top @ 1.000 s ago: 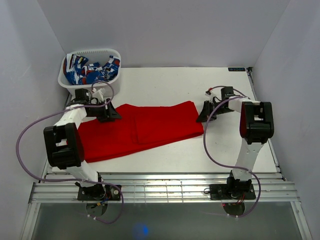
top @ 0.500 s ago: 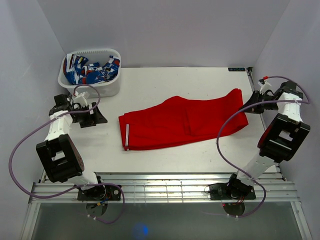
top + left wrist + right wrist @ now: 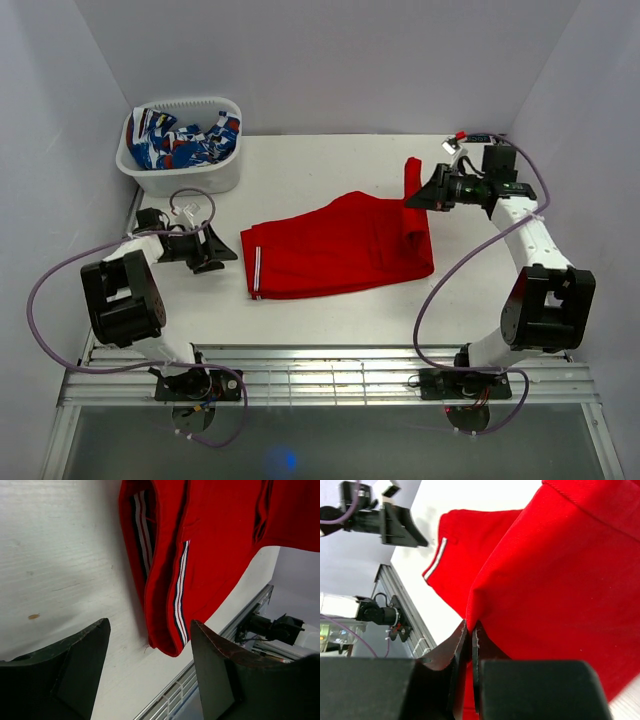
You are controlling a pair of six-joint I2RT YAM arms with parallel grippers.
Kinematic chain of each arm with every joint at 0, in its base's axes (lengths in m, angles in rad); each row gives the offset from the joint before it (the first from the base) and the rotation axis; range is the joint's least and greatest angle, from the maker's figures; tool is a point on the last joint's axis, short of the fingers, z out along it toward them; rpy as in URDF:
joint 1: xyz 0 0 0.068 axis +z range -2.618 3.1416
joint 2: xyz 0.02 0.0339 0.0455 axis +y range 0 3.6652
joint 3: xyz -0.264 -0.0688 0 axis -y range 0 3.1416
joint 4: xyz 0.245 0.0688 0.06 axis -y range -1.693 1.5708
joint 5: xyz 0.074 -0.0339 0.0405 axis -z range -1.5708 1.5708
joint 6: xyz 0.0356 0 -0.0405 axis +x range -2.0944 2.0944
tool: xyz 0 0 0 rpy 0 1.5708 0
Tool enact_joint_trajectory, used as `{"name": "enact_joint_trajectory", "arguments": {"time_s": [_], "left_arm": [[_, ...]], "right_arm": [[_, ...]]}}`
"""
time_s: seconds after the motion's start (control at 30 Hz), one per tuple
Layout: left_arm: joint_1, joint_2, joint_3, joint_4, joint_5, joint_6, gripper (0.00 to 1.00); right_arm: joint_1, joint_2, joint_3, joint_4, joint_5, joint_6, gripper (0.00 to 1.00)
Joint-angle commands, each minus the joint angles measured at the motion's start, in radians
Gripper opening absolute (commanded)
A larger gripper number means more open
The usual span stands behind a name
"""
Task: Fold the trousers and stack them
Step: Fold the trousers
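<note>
Left arm (image 3: 125, 290): white link shells between bulky black joint housings.
Right arm (image 3: 530, 250): the same white-and-black build.
Cables (image 3: 33, 297): one mauve-grey lead looping loosely along each arm.
Bases (image 3: 190, 385): black mounts with small coloured wires.
Left end effector (image 3: 150, 630): two broad matte-black fingers (image 3: 75, 665) with scuffed edges.
Right end effector (image 3: 470, 627): two thin dark blades on a black block.

The right gripper (image 3: 469, 630) pinches a fold of the red trousers (image 3: 560, 590), its jaws nearly together on the cloth. Beyond, the rest lies flat on the white table (image 3: 475, 495), a white hem stripe (image 3: 434, 558) showing; the dark shape top left is probably the left gripper (image 3: 400, 527)
</note>
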Motion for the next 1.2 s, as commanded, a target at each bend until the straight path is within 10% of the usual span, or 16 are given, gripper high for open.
{"name": "enact_joint_trajectory", "arguments": {"time_s": [0.0, 0.17, 0.67, 1.17], "left_arm": [[-0.043, 0.032, -0.027, 0.086, 0.088, -0.048, 0.75], [-0.099, 0.107, -0.027, 0.152, 0.104, -0.073, 0.67], [-0.171, 0.246, -0.057, 0.289, 0.112, -0.172, 0.00], [-0.180, 0.252, -0.079, 0.304, 0.099, -0.169, 0.00]], "right_arm": [[0.112, -0.021, -0.012, 0.245, 0.037, 0.193, 0.08], [0.270, 0.023, -0.012, 0.335, 0.115, 0.255, 0.08], [0.635, 0.286, 0.177, 0.415, 0.304, 0.384, 0.08], [0.801, 0.504, 0.343, 0.470, 0.371, 0.490, 0.08]]}}
